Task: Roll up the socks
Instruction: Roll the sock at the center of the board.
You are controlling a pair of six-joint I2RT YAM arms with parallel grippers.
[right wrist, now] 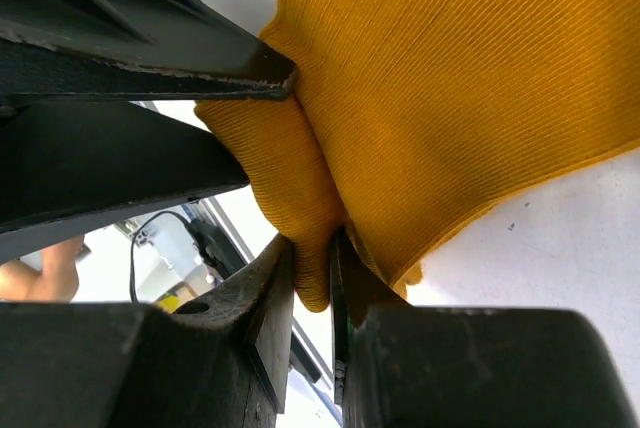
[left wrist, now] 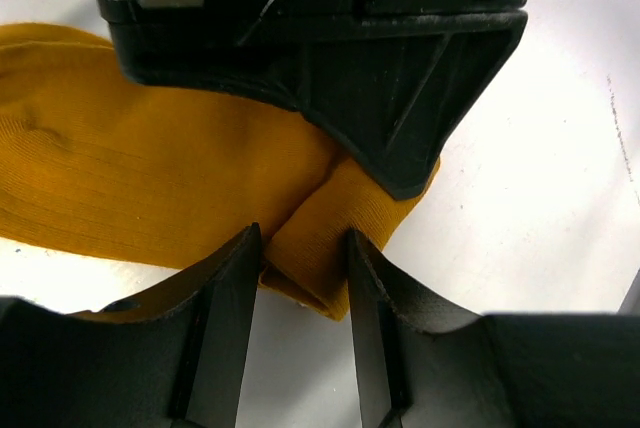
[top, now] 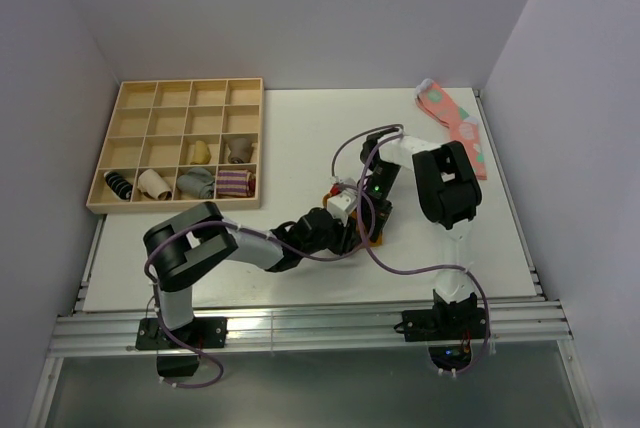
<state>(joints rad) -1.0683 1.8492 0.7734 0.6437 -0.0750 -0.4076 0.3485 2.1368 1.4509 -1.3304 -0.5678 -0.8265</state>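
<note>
In the middle of the top view, the sock [left wrist: 110, 168] lies on the white table [top: 300, 128]. The left gripper [left wrist: 303, 248] and the right gripper [right wrist: 312, 258] each pinch its folded end.

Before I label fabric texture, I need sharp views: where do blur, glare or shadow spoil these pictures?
Left wrist: sock ribbing crisp, near jaws dark and slightly soft. Right wrist: ribbing sharp, jaws almost black, background at lower left washed out. Top external: even, soft light, rail glares, sock barely visible.
</note>
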